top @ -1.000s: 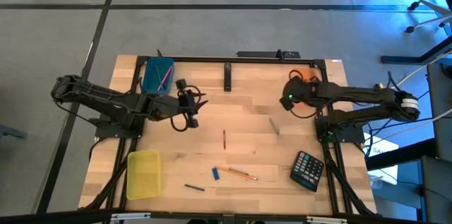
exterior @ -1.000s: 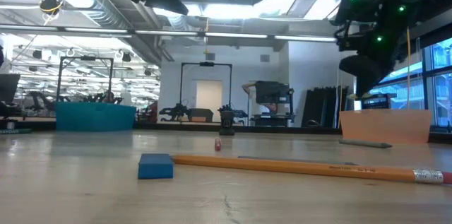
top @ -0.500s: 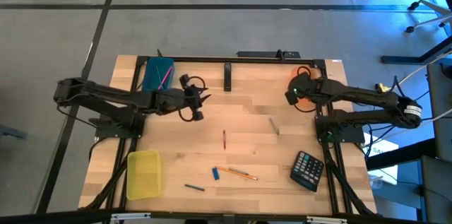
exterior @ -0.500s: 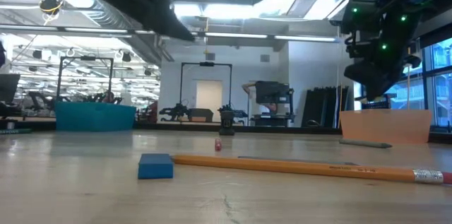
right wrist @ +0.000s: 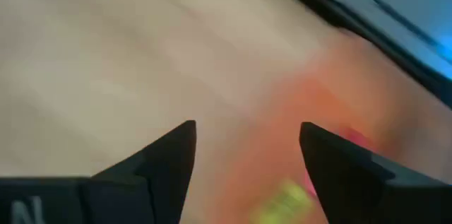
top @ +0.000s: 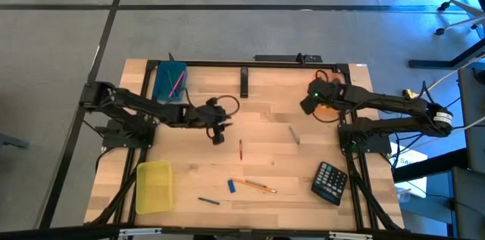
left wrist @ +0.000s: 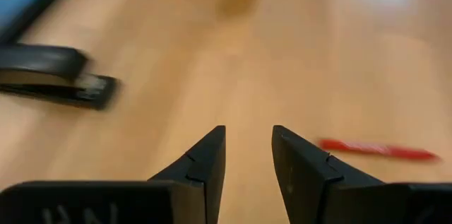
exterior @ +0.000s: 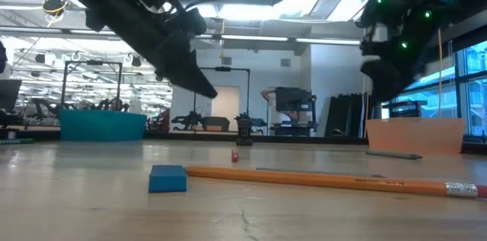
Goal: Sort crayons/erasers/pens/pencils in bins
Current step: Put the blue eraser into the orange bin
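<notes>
My left gripper point(top: 217, 128) hangs open above the table's middle, with nothing between its fingers point(left wrist: 247, 131). A red pen point(top: 241, 149) lies just to its near right, also seen in the left wrist view point(left wrist: 374, 149). My right gripper point(top: 309, 105) stands open over the orange bin point(top: 327, 93) at the far right. Blurred red point(right wrist: 351, 140) and yellow point(right wrist: 282, 199) patches show in that bin below its fingers point(right wrist: 247, 128). The teal bin point(top: 168, 81) at the far left holds a pink stick and a blue one. The yellow bin point(top: 154, 187) stands at the near left.
A grey stick point(top: 294, 135) lies right of centre. Near the front edge lie a small blue block point(top: 231, 186), a pencil point(top: 255, 186) and a blue stick point(top: 208, 201). A black calculator point(top: 331, 182) sits at the near right. A black bar-shaped thing point(top: 245, 82) lies at the far middle.
My left arm has stretched out, carrying its gripper from beside the teal bin toward the table's right and a little nearer, to just short of the red pen. My right gripper has stayed over the orange bin.
</notes>
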Motion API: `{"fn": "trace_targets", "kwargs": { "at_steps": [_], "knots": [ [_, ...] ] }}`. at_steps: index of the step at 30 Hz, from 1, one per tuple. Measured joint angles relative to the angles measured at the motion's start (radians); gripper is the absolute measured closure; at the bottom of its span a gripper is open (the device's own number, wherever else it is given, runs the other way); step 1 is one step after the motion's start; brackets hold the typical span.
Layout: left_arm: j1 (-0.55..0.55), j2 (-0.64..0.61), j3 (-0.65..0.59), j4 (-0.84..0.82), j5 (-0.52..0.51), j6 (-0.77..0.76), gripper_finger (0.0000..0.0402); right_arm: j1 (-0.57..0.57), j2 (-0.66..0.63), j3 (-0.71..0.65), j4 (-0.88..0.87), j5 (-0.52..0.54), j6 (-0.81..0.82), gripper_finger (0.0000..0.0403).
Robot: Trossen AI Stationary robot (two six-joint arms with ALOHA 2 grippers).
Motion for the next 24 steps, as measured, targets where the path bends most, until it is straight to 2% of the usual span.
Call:
{"fn": "trace_targets", "kwargs": {
  "at_steps": [3,6,8,10,14,18,24],
  "knots": [
    [-0.048,0.030,0.000,0.001,0.073,-0.004,0.0292,0.088,0.004,0.000,0.176,-0.132,-0.069,0.0146],
    [-0.110,0.061,0.000,0.014,0.222,0.033,0.0292,0.188,0.016,0.000,0.349,-0.259,-0.125,0.0153],
    [-0.155,0.088,0.000,0.027,0.336,0.085,0.0292,0.246,0.032,0.000,0.441,-0.309,-0.150,0.0160],
    [-0.203,0.124,0.000,0.064,0.406,0.127,0.0292,0.295,0.052,0.000,0.515,-0.320,-0.165,0.0165],
    [-0.283,0.213,0.042,0.116,0.443,0.157,0.0292,0.367,0.098,0.000,0.589,-0.320,-0.173,0.0171],
    [-0.339,0.303,0.146,0.108,0.487,0.178,0.0292,0.394,0.151,0.000,0.617,-0.320,-0.168,0.0172],
    [-0.395,0.380,0.276,-0.053,0.482,0.314,0.0292,0.413,0.207,0.000,0.614,-0.320,-0.105,0.0172]
  ]
}}
